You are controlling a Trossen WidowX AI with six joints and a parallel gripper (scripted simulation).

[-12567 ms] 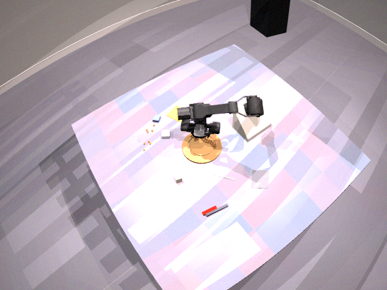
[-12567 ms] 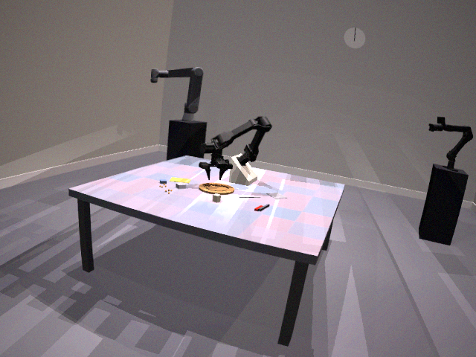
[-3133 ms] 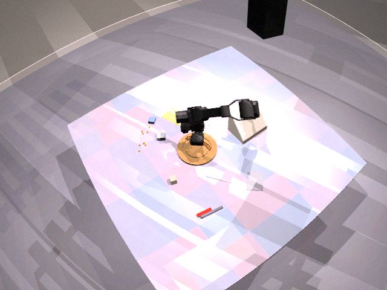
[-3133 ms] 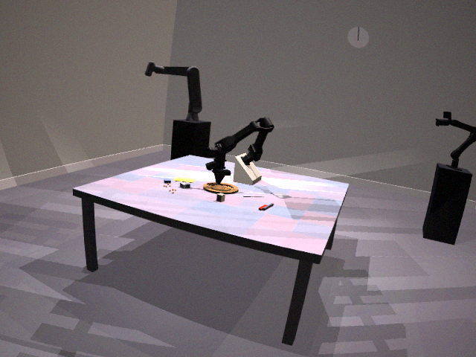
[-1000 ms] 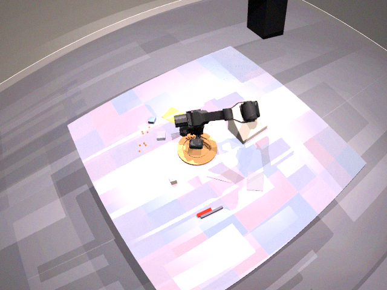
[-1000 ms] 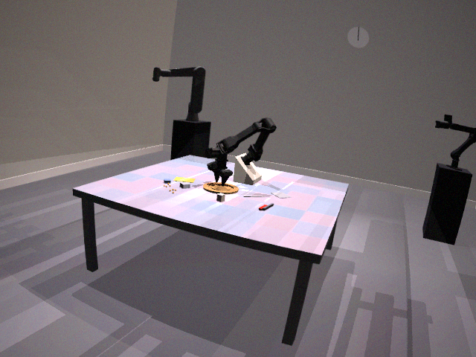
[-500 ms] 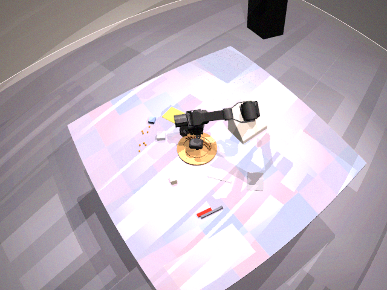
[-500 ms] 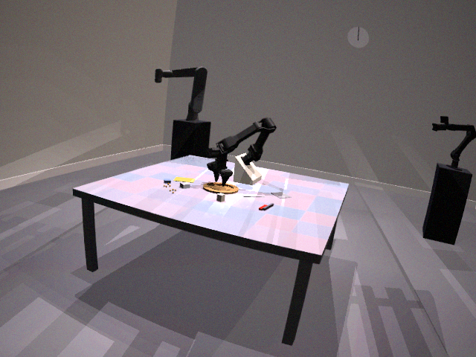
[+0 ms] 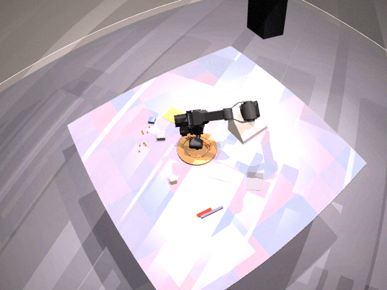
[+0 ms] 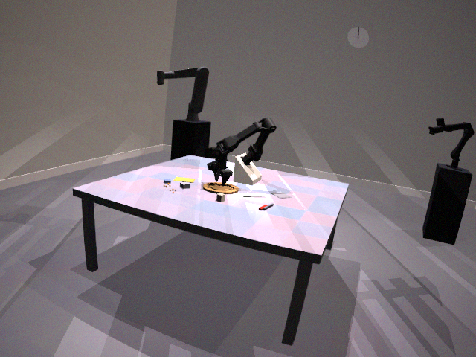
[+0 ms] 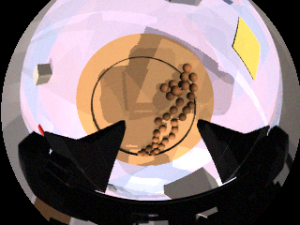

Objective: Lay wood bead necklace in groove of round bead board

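Observation:
The round bead board (image 9: 199,161) (image 10: 232,190) (image 11: 89,94) lies flat on the table, with its circular groove showing as a thin dark ring (image 11: 92,94). The wood bead necklace (image 9: 207,144) (image 11: 193,87) lies on the board as a bunched, doubled string along one side. In the wrist view, its upper cluster reaches outside the ring, other beads lie inside it, and the lower end crosses the ring line. My gripper (image 9: 196,140) (image 10: 220,182) (image 11: 162,124) is wide open above the board, with part of the necklace showing between and beyond the fingertips.
Around the board are a yellow sheet (image 9: 171,114) (image 10: 184,179) (image 11: 246,47), a blue block (image 9: 152,119), a grey block (image 9: 160,136), a beige cube (image 9: 173,180) (image 11: 43,74) and a red-and-grey object (image 9: 204,212). Several loose small orange beads (image 9: 143,132) lie left. A pale wedge (image 9: 250,131) stands under the arm base.

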